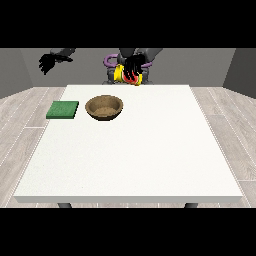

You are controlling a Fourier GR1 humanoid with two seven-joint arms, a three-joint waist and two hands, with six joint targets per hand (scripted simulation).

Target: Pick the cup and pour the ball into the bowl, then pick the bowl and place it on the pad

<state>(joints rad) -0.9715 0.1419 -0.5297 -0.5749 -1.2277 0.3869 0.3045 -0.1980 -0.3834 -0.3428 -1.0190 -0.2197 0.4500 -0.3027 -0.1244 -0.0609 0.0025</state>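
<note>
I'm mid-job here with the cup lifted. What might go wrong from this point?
1. The cup is held high at the table's far edge, not over the bowl. If it tips this early, the ball may land off the table.
2. The hand at the view's right covers much of the cup, so I cannot tell whether the ball is inside.
3. The pad lies close to the table's edge; a bowl set off-centre could overhang.
</note>
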